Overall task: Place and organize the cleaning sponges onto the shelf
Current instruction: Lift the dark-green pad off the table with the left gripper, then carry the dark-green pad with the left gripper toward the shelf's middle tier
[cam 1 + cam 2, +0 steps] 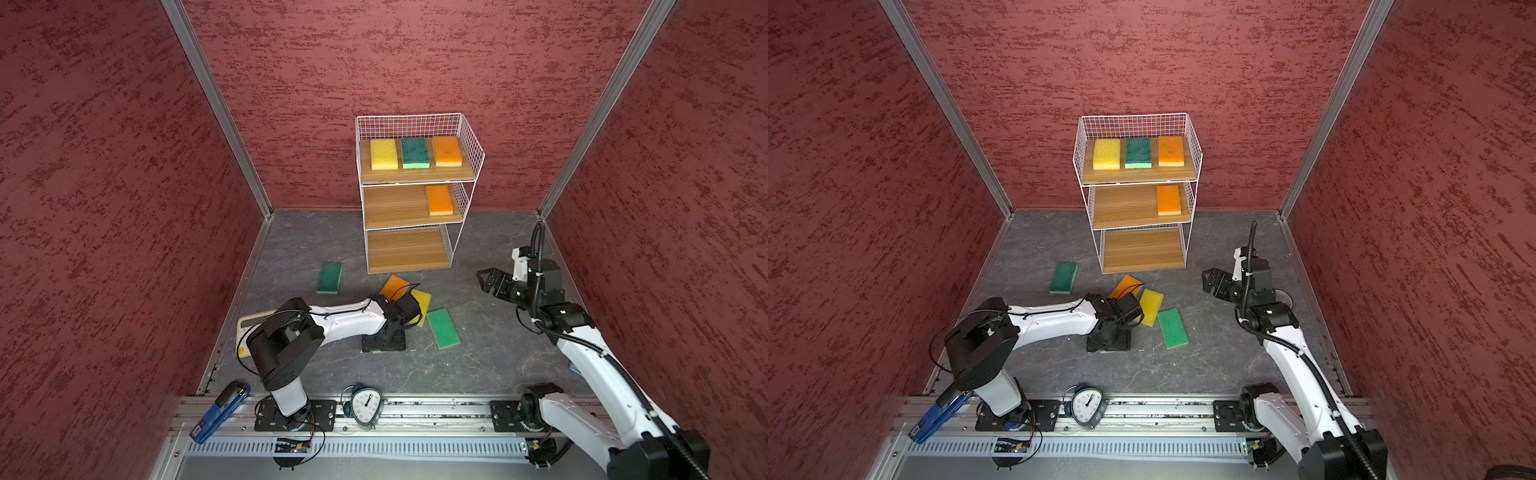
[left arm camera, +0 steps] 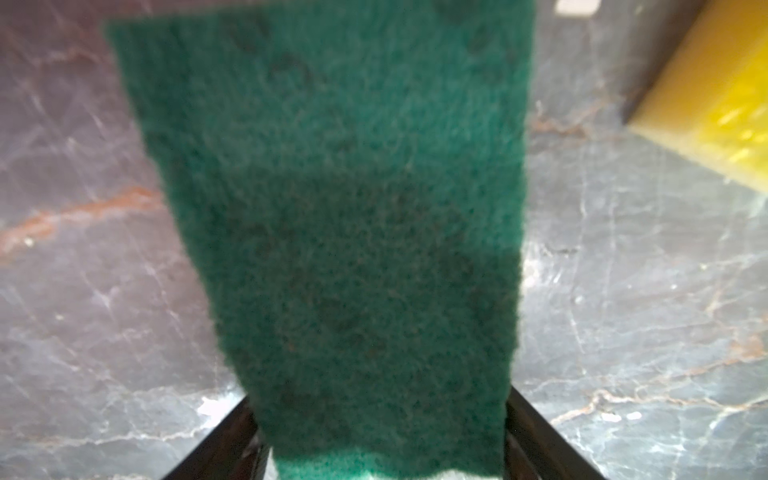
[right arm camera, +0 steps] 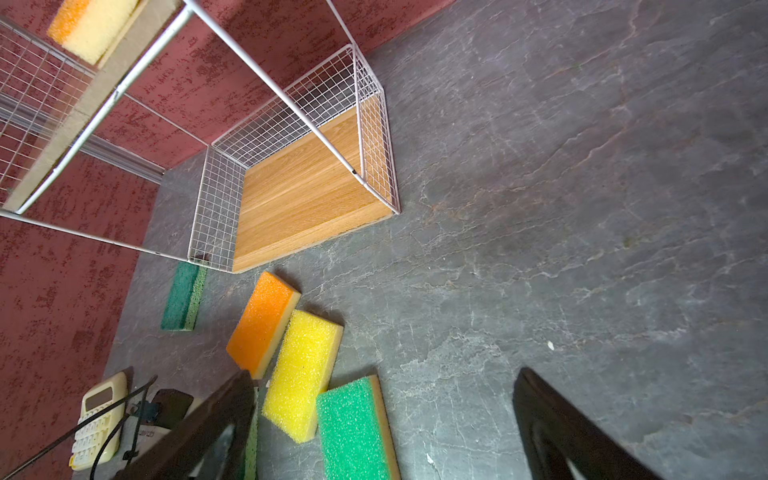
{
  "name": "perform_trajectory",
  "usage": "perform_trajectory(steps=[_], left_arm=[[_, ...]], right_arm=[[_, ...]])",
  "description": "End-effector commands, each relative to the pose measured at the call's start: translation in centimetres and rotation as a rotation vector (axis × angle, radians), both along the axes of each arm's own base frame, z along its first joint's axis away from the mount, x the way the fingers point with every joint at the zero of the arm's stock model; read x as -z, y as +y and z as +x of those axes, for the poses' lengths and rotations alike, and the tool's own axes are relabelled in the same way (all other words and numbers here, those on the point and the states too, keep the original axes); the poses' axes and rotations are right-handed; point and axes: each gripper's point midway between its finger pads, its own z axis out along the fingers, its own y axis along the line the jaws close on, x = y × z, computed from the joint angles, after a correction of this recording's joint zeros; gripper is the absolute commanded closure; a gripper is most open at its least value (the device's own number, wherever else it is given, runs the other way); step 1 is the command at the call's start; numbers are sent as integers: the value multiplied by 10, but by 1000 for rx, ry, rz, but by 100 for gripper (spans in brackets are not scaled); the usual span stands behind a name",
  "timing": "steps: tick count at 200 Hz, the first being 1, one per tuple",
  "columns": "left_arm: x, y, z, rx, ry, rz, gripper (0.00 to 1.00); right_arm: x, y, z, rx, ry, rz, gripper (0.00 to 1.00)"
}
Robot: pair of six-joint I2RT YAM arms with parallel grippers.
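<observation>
Left gripper (image 1: 383,341) down on a dark green sponge (image 2: 332,208)
Jaws flank it widely on the table (image 1: 478,365); whether they grip it, I cannot tell. Squeeze firmly before you lift toward the shelf (image 1: 399,208). Right gripper (image 1: 485,280) hangs open, empty.

Four green sponges (image 1: 415,153), three orange sponges (image 1: 447,151) and two yellow sponges (image 1: 383,154) make nine. There is one shelf (image 1: 407,249) with three boards, one calculator (image 3: 99,419), one clock (image 1: 365,405) and one blue stapler (image 1: 220,409).

You are facing the bottom board (image 1: 407,248) of the shelf (image 1: 409,126) lying open, while an orange sponge (image 1: 392,285) and a yellow sponge (image 1: 424,304) are crowding the table (image 1: 478,361) before it.
</observation>
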Motion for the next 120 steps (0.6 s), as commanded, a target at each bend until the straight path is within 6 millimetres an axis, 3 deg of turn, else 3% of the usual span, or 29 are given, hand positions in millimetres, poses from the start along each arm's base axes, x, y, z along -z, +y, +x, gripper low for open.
perform_trajectory(steps=[1, 79, 120], left_arm=[[8, 11, 8, 16, -26, 42, 20], [21, 8, 9, 5, -11, 12, 29], [12, 13, 7, 27, -24, 16, 36]], right_arm=[[-12, 1, 2, -3, -37, 16, 2], [-11, 2, 4, -4, -33, 25, 2], [-10, 3, 4, -11, -29, 21, 2]])
